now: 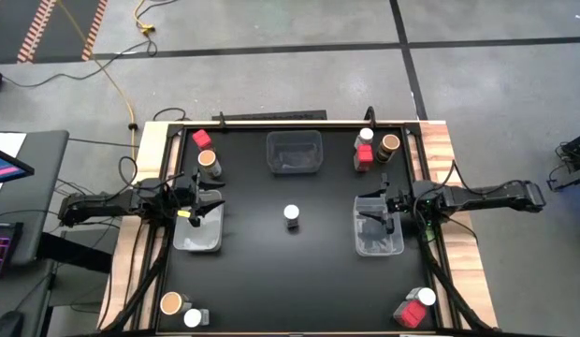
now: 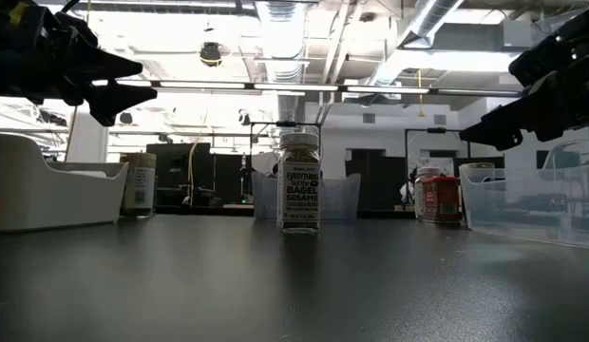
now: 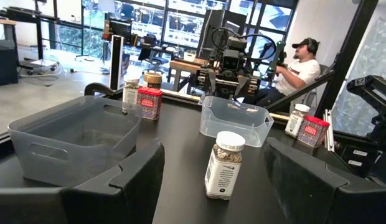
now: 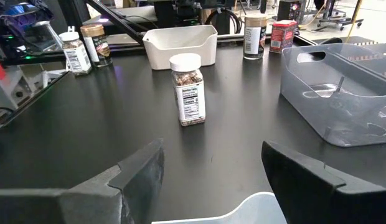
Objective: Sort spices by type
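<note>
A white-capped spice jar stands upright on its base at the middle of the black table, and shows again as the jar. My left gripper hangs open over the left bin, pointing level at the jar from the table's left. My right gripper hangs open over the right bin, facing the jar from the right. In both wrist views the fingers frame the jar from well short of it. Other spices stand in small groups at all corners of the table.
A third clear bin sits far centre. Far left: red jar, tan-lidded jar. Far right: white, tan, red. Near left: tan, white. Near right: white, red. A person sits beyond the table.
</note>
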Controlling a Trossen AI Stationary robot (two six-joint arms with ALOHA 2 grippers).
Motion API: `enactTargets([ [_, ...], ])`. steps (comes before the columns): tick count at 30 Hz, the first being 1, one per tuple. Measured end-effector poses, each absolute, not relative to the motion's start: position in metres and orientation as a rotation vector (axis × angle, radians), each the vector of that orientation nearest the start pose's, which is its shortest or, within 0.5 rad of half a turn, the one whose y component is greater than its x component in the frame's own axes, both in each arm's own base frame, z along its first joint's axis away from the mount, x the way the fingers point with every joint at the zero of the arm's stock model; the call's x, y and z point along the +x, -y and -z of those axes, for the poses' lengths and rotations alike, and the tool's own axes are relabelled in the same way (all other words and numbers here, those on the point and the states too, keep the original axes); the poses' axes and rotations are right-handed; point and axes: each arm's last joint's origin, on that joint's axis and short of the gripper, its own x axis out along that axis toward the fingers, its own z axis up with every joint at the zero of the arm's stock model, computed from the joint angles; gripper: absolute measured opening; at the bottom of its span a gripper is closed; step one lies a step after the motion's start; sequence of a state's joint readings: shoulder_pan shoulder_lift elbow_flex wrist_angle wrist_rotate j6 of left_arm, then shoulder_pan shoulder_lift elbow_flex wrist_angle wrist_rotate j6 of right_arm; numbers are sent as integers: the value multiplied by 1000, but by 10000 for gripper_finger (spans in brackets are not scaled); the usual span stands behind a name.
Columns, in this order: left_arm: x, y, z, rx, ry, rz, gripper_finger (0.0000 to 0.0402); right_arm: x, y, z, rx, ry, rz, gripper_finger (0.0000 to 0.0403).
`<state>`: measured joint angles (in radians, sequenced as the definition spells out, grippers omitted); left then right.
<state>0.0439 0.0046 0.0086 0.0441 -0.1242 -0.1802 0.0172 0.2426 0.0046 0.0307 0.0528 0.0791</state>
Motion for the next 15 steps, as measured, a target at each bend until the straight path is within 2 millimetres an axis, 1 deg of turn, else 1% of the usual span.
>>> enactTargets([
  [8,97,-8,-170,-192,64,-163,263,111,0,-148,71,-206,44,295],
  [15,97,-8,-170,-362,78,-158,263,111,0,-148,71,-205,44,295],
])
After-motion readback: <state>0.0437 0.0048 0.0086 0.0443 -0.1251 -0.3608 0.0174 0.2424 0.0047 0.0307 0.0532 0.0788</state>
